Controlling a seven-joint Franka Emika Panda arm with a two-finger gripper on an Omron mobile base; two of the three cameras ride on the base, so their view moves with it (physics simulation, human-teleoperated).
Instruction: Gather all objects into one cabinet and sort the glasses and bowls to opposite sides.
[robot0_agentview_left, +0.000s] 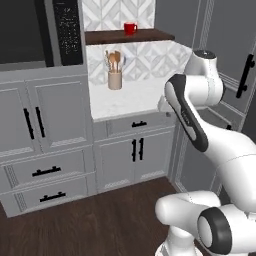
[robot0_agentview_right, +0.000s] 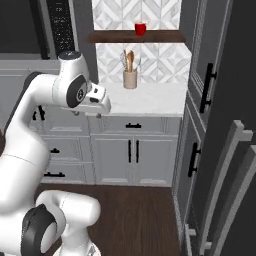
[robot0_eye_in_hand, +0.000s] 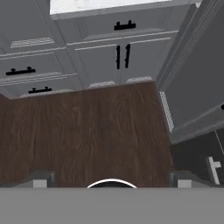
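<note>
A glossy red cup (robot0_agentview_left: 130, 28) (robot0_agentview_right: 140, 29) stands on the dark brown wooden shelf (robot0_agentview_left: 150, 35) above the counter. My gripper (robot0_eye_in_hand: 111, 181) hangs in front of the counter's edge and points down at the wooden floor (robot0_eye_in_hand: 100, 131). Its fingertips (robot0_eye_in_hand: 41, 179) sit wide apart with nothing between them, so it is open. In the right base view the white hand (robot0_agentview_right: 98, 101) sits level with the counter front, well below and left of the cup. The other cups, the black bowl and the upper wall cabinet are out of view.
A beige holder with wooden utensils (robot0_agentview_left: 115, 79) (robot0_agentview_right: 130, 77) stands on the white marble counter (robot0_agentview_left: 135, 97). Below are grey drawers and doors with black handles (robot0_eye_in_hand: 122, 57). Tall grey cabinet fronts (robot0_agentview_right: 210, 90) rise on the right, and a dark oven panel (robot0_agentview_left: 67, 30) is at the upper left.
</note>
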